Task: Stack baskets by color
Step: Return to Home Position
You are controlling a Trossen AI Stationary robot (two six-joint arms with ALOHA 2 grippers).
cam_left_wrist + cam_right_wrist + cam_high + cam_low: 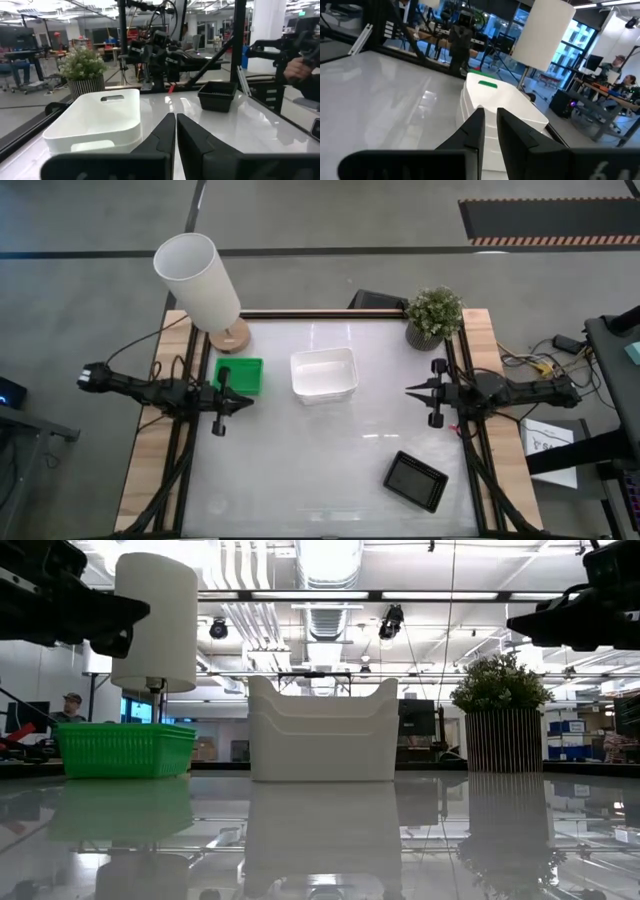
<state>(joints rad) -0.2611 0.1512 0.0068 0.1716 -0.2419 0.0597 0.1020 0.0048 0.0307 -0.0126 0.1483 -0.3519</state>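
A green basket stands on the table at the far left. White baskets sit nested in a stack at the far middle. A black basket rests near the table's near right corner. My left gripper is shut, level, above the table's left edge, just by the green basket's near side. My right gripper is level at the right edge, its fingers almost together with nothing between them.
A tall white lampshade on a wooden foot stands at the far left corner. A potted plant stands at the far right corner. The glossy white table shows bare surface in its middle and near left.
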